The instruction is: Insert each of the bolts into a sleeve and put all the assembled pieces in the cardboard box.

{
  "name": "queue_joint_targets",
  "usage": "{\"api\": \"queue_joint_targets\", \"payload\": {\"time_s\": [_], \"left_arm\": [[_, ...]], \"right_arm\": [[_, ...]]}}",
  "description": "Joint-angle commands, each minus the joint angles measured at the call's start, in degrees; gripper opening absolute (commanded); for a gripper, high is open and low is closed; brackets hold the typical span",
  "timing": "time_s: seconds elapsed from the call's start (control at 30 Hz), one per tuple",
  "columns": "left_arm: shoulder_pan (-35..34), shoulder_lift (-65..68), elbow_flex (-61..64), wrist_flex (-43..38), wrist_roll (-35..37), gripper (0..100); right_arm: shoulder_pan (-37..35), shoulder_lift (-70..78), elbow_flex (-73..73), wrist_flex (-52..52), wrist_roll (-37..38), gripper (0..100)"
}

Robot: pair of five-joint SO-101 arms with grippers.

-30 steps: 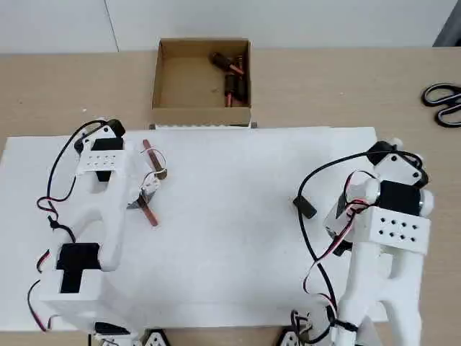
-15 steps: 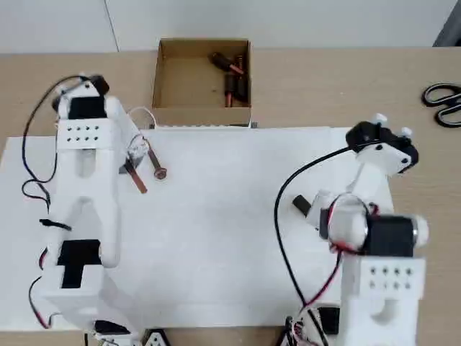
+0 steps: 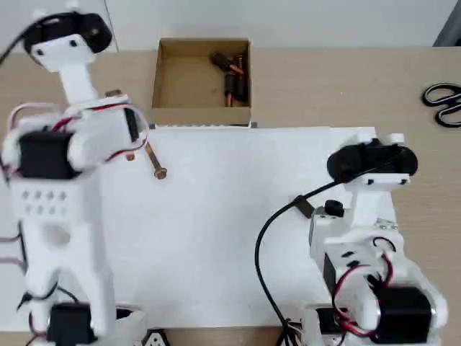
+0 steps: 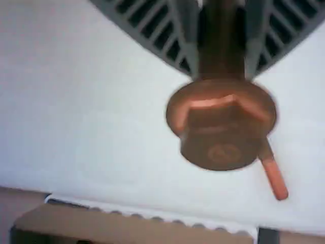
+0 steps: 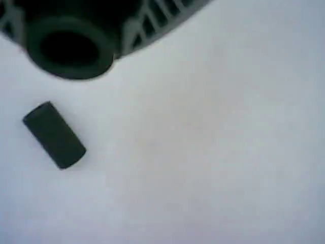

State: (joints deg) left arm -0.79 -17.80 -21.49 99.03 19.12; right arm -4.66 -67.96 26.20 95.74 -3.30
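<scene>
The left hand [image 4: 221, 40] is clenched on a bolt [image 4: 222, 127], held over the white sheet [image 3: 238, 216] near the cardboard box [image 3: 186, 85]. The right hand [image 5: 96, 20] grips a sleeve [image 5: 66, 71]. Mating them likely wants both axes in line — bore squarely facing shank. The bolt's long axis runs between the jaws, head toward the wrist camera.

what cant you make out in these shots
High view: the pieces in the cardboard box overlap and are too small to count.
High view: the scissors are cut off by the right edge.
Left wrist view: the held bolt hides most of the loose bolt behind it.
Right wrist view: the held sleeve faces end-on, its length hidden.
</scene>
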Motion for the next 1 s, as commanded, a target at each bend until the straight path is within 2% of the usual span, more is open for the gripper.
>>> {"api": "queue_joint_targets", "payload": {"time_s": [0.0, 0.2, 0.3, 0.43, 0.6, 0.8, 0.9, 0.97], "left_arm": [[0.09, -8.35, -2.15, -0.62, -1.23, 1], [0.00, -19.08, 6.37, -0.79, -1.23, 1], [0.00, -26.99, 14.20, -3.60, -1.49, 1], [0.00, -40.18, 28.70, -12.66, -3.34, 1], [0.09, -59.25, 51.56, -28.40, -3.52, 1], [0.44, -79.82, 74.59, -39.47, -3.08, 1], [0.53, -86.95, 81.19, -41.85, -1.49, 1], [0.62, -86.51, 82.59, -42.02, 0.97, 1]], "right_arm": [[0.31, -2.42, -2.37, 0.22, 4.84, 0.2], [0.40, -7.16, -2.37, 0.13, 10.90, 0.2], [0.13, -11.12, -1.32, 0.04, 13.19, 0.2], [0.13, -17.80, 5.27, -1.01, 15.47, 0.2], [-0.31, -26.33, 17.41, -11.03, 15.47, 0.2], [-8.57, -36.00, 31.56, -22.20, 15.03, 0.2], [-13.67, -36.09, 37.19, -28.62, 15.03, 0.2], [-16.92, -35.65, 40.70, -33.19, 15.03, 0.2]]}}
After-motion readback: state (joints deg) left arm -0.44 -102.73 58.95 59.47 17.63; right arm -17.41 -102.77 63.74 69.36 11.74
